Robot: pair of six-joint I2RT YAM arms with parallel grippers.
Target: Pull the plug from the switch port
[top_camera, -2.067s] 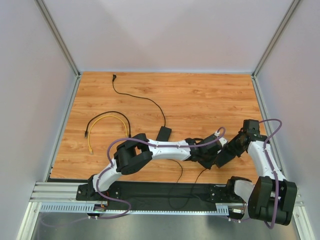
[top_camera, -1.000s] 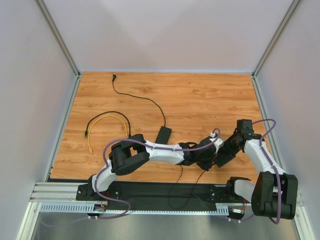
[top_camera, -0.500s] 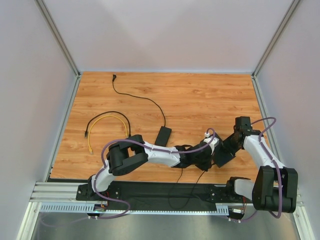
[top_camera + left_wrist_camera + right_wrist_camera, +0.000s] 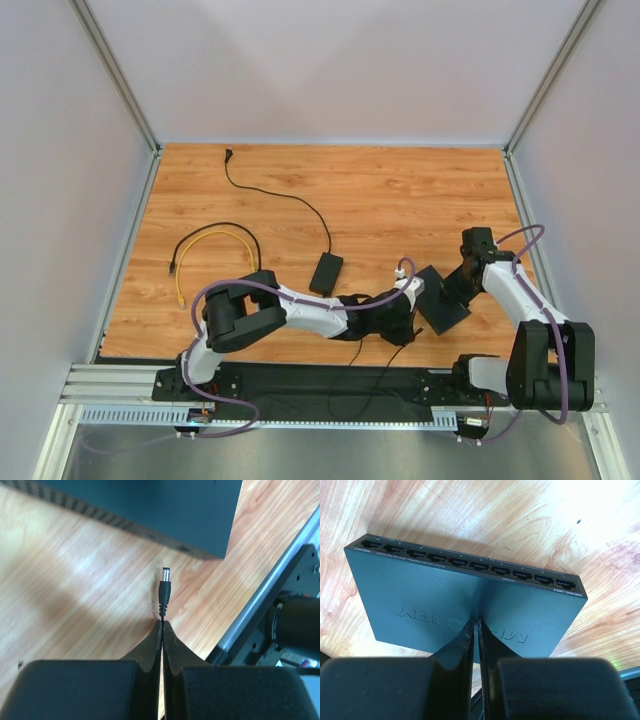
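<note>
Pinching the plug by its tail, the left gripper holds it just clear of the switch beyond; the right gripper, closed and empty, rests on the switch's top. Such a thin pinch could let the plug slip free

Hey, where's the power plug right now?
In the left wrist view, the barrel plug juts from the shut fingers of the left gripper, out of its port, its tip just short of the side of the switch.
</note>
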